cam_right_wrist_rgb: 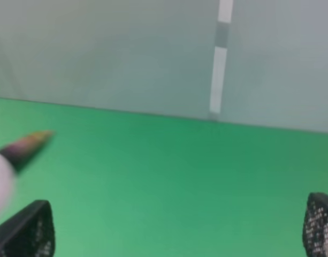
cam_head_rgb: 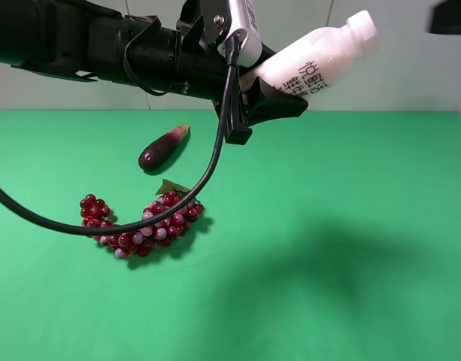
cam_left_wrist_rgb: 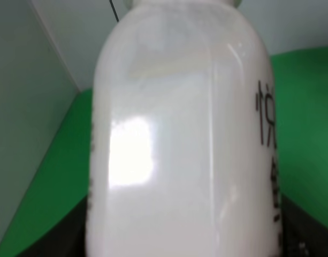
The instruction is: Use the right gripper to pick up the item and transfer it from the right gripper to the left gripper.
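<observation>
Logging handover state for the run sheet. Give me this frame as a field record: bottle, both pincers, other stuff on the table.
bottle: in the air, tilted, cap end highest, clear of the table
left pincer: shut on the bottle's base end
right pincer: open, holding nothing
on table: eggplant and grape bunch, lying apart on the green surface
handover: bottle in left pincer only

Left arm (cam_head_rgb: 80, 41): thick black tube, upper left of frame. Long looping black cable (cam_head_rgb: 212, 158). White printed plate (cam_head_rgb: 241, 22). Left claw (cam_head_rgb: 283, 83): pointed black fingers. Right claw (cam_right_wrist_rgb: 174, 230): black, dot-textured pads (cam_right_wrist_rgb: 32, 233).
</observation>
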